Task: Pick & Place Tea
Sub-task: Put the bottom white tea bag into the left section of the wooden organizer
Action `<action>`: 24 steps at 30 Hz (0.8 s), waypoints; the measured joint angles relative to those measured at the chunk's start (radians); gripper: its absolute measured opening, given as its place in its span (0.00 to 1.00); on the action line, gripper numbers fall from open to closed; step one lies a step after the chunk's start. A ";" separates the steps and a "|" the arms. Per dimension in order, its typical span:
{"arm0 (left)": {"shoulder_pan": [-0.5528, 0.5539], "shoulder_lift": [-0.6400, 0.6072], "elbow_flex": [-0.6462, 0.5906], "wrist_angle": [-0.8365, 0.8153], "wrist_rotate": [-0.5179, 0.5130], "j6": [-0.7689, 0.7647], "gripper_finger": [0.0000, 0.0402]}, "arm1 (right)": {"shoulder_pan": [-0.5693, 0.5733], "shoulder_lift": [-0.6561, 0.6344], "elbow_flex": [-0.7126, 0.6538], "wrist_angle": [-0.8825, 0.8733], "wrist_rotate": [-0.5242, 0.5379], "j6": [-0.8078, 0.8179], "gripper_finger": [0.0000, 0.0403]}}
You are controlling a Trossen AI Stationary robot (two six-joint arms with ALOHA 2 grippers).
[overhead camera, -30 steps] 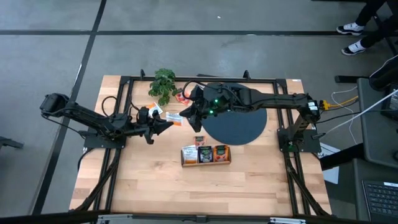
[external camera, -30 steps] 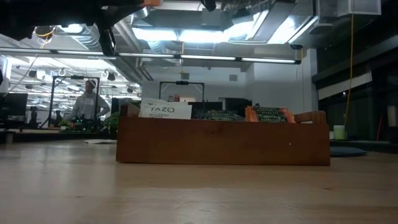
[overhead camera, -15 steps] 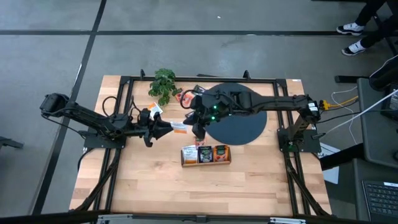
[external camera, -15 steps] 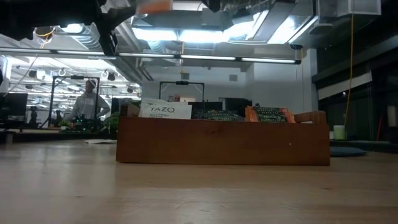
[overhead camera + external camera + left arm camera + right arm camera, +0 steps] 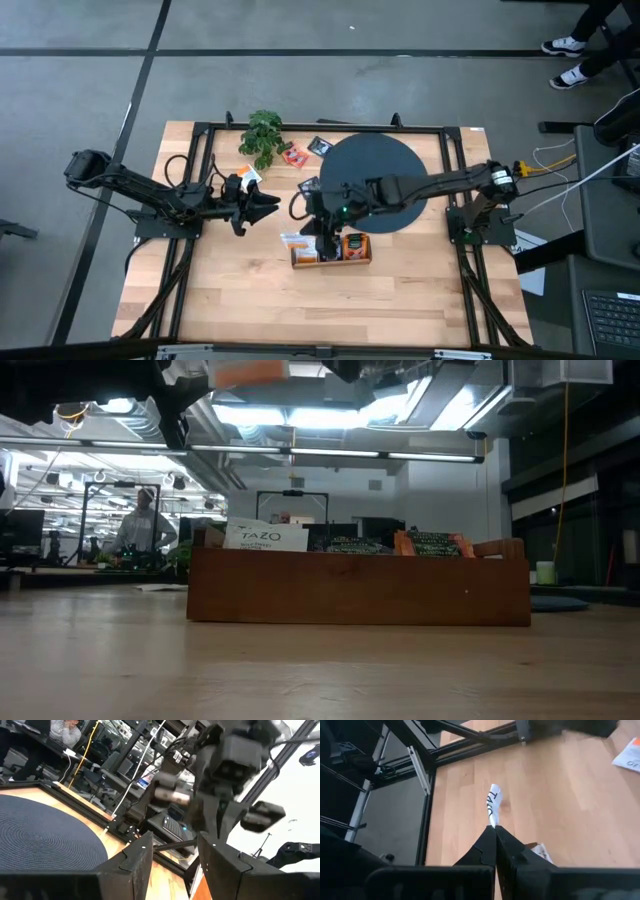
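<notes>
Pale wooden boards (image 5: 250, 290) framed by black rails made up the work surface, with grey floor around it. Over the wooden box (image 5: 331, 250) hung the right gripper (image 5: 318, 228), its fingers (image 5: 492, 845) pinched together on a white tea packet (image 5: 493, 804) with dark lettering, which stuck out from the fingertips above the boards. Directly beneath it the box held more packets standing on edge: white nearest the gripper, then dark, then an orange one (image 5: 354, 244) at the far end. From table height the box (image 5: 358, 588) showed the white packet (image 5: 266, 538) above its rim. Just behind the gripper lay the black disc (image 5: 385, 165), partly covered by the right arm. Farther off, beyond the disc's edge, an orange-red packet (image 5: 295, 155) and a dark packet (image 5: 319, 146) lay loose beside the green plant (image 5: 263, 133). The left gripper (image 5: 274, 205) waited well to the side of the box, its fingers (image 5: 131, 860) parted and apparently empty, though its wrist view was crowded by the other arm. A person (image 5: 142, 525) stood in the room behind.
</notes>
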 joint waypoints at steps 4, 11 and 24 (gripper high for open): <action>0.000 0.000 0.000 -0.004 0.000 -0.020 0.38 | 0.015 0.000 -0.088 0.099 0.000 0.024 0.00; 0.000 0.000 0.000 -0.004 0.005 -0.041 0.38 | 0.023 -0.001 -0.248 0.255 -0.015 0.082 0.00; 0.000 0.000 0.000 -0.006 0.006 -0.053 0.38 | 0.034 -0.002 -0.495 0.475 0.008 0.145 0.00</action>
